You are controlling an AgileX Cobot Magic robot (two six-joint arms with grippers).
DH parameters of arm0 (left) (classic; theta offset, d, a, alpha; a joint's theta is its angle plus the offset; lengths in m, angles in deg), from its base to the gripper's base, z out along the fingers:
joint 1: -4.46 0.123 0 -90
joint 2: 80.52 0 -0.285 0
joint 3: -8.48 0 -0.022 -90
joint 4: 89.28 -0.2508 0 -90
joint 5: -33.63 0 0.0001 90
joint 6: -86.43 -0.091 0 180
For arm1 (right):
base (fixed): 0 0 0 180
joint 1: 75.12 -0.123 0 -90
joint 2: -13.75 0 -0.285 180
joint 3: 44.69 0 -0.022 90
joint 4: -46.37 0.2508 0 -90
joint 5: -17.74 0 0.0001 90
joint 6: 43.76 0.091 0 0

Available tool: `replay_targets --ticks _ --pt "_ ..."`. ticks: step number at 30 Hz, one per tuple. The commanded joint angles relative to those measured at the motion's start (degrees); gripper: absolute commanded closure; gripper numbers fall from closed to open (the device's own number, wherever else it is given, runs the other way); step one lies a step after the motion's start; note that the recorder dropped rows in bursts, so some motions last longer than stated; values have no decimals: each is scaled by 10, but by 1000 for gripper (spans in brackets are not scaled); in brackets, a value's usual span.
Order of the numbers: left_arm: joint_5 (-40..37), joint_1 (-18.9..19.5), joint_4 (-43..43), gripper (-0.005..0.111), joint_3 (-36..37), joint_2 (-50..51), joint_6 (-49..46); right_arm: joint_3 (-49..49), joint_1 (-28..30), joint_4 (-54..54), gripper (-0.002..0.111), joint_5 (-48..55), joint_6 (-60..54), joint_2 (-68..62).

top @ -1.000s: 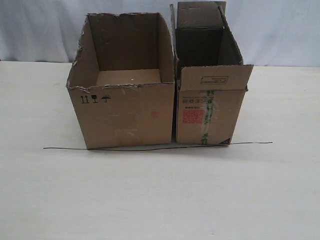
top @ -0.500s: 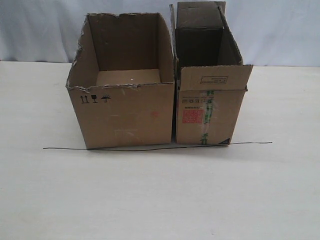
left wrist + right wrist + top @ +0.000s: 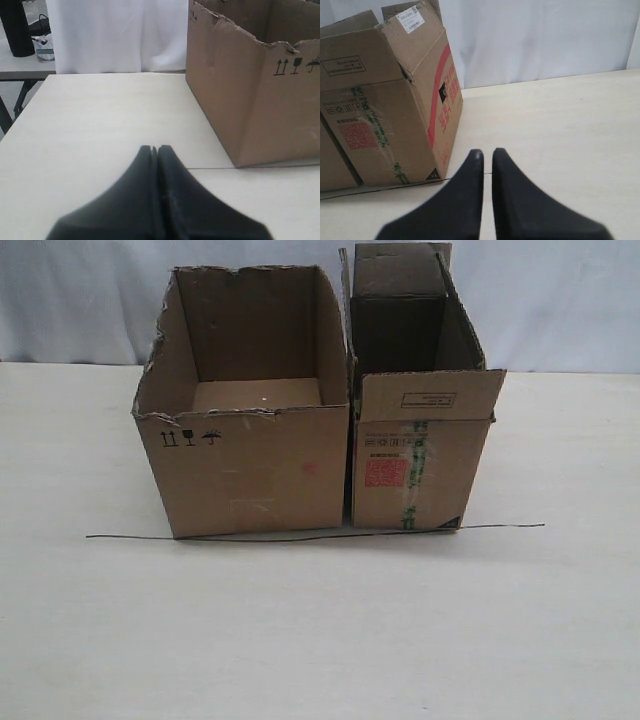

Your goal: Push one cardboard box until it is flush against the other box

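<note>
The wide cardboard box (image 3: 250,470), with torn top edges and black handling symbols, stands open-topped on the pale table (image 3: 320,640). Immediately to its right is the narrower other box (image 3: 420,455), with a red sticker and green-printed tape; only a thin dark seam shows between them. Neither gripper appears in the exterior view. In the left wrist view my left gripper (image 3: 154,148) is shut and empty, low over the table, with the wide box (image 3: 250,100) apart from it. My right gripper (image 3: 487,151) has a narrow gap and holds nothing; the narrower box (image 3: 380,115) stands apart from it.
A thin dark line (image 3: 300,536) runs across the table along the front bottom edges of both boxes. A white curtain (image 3: 560,300) hangs behind. The left wrist view shows the table's far edge, with another table (image 3: 20,70) bearing dark items beyond it.
</note>
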Motion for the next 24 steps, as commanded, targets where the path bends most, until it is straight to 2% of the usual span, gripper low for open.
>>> replay_targets --ticks 1,24 --pt "2 -4 11 107 2 -2 -19 3 -2 1 103 -3 -6 2" --pt "2 -4 21 107 2 -2 -19 3 -2 1 103 -3 -6 2"
